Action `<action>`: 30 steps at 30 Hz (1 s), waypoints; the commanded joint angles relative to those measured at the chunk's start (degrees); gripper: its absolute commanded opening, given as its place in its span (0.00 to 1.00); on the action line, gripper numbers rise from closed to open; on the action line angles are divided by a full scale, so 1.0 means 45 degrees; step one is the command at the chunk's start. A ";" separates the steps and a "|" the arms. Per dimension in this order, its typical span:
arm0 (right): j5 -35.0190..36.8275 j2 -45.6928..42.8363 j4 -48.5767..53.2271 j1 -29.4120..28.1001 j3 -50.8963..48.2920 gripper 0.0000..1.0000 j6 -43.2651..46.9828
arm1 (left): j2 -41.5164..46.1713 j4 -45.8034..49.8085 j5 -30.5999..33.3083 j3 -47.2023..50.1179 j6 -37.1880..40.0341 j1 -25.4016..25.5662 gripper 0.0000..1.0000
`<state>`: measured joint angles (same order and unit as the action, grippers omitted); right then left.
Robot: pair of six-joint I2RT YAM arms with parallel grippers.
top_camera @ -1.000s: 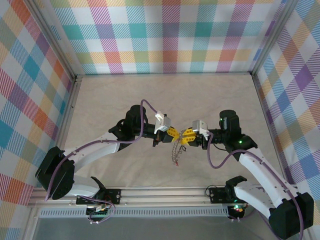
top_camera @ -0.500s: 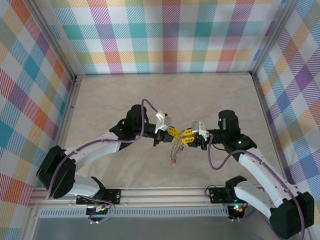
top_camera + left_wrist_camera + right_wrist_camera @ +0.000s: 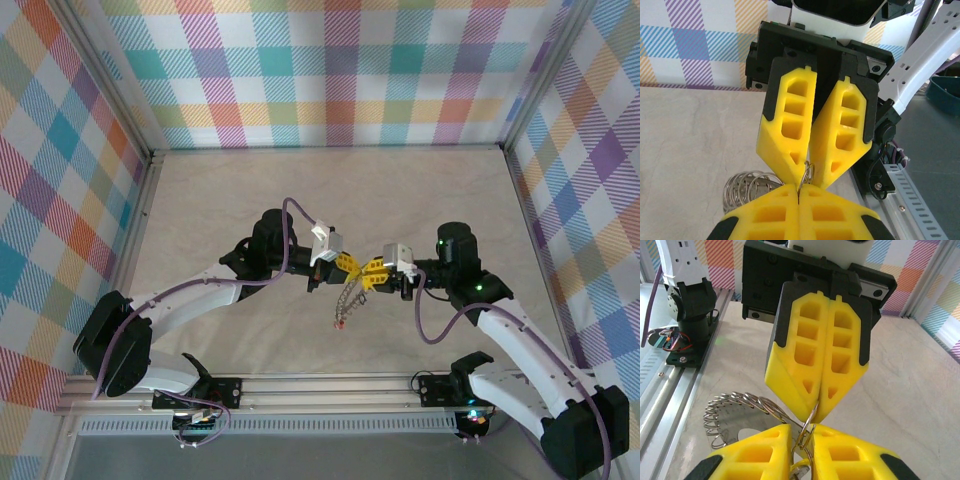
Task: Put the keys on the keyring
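Left fingers (image 3: 346, 264) clenched on keyring, right fingers (image 3: 376, 268) slightly open around it (image 3: 349, 296), tip to tip; arms (image 3: 200, 294) angled inward.

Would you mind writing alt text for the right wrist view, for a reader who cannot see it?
Two yellow-fingered grippers meet tip to tip above a beige table, the left gripper at the top and the right gripper at the bottom, the right one's fingers parted and only the left one pinching the keyring, whose silvery coil trails to the left.
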<state>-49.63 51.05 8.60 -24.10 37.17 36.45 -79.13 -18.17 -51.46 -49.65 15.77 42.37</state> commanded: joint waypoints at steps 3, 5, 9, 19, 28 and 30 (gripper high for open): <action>-0.0144 -0.0078 -0.0266 -0.0115 -0.0222 0.13 -0.0407 | 0.0220 -0.0746 -0.0089 -0.0314 -0.0074 0.0075 0.00; -0.0124 -0.0048 -0.0267 -0.0114 -0.0213 0.08 -0.0472 | 0.0225 -0.0149 -0.0081 -0.0462 0.0251 0.0081 0.00; -0.0063 -0.0001 0.0202 -0.0114 0.0173 0.00 -0.0619 | 0.0355 0.1760 0.0405 -0.0898 0.1401 0.0083 0.03; -0.0078 0.0643 0.3204 -0.0126 0.1989 0.00 -0.0078 | 0.0360 0.5296 0.0319 -0.2343 0.3446 0.0152 0.18; -0.0612 0.1786 0.3859 -0.0421 0.3019 0.00 0.0285 | 0.0269 0.5897 0.0388 -0.2678 0.3781 0.0135 0.19; -0.0701 0.2046 0.4254 -0.0445 0.3330 0.00 0.0540 | 0.0288 0.6443 0.0372 -0.2819 0.4153 0.0150 0.19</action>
<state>-49.17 59.53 25.50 -25.74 48.80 36.10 -78.48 6.83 -48.77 -60.25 31.62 42.63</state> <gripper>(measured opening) 0.050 0.192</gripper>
